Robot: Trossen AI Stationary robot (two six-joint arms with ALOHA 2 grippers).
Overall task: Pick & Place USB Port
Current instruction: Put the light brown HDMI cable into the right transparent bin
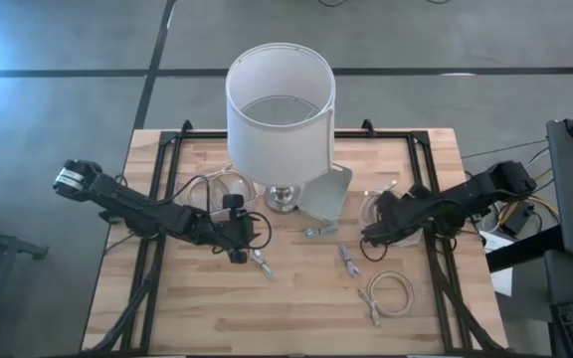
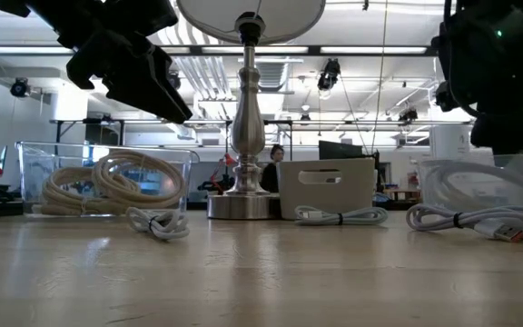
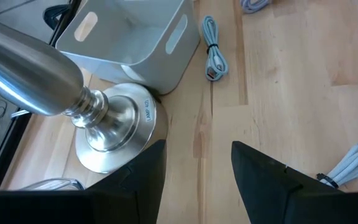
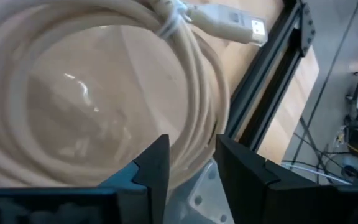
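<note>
Several bundled USB cables lie flat on the wooden table: a grey one [image 1: 263, 264] just near-side of my left gripper [image 1: 237, 244], another [image 1: 348, 259] mid-table, and a small one [image 1: 316, 231] by the white bin [image 1: 326, 192]. My left gripper [image 3: 194, 180] hovers open, raised above the table beside the lamp base [image 3: 114, 124]. My right gripper [image 4: 191, 162] is open above a cream coiled cable [image 4: 104, 93] with a USB plug [image 4: 241, 25], which lies in the clear right container [image 1: 381, 206]. In the low view both grippers hang clear of the table.
A tall lamp with a white shade [image 1: 281, 104] stands at the table's far middle. A clear left container [image 2: 107, 182] holds cream cable coils. Another cream coil [image 1: 388, 295] lies near the right near corner. Black frame rails [image 1: 436, 259] run along both table sides.
</note>
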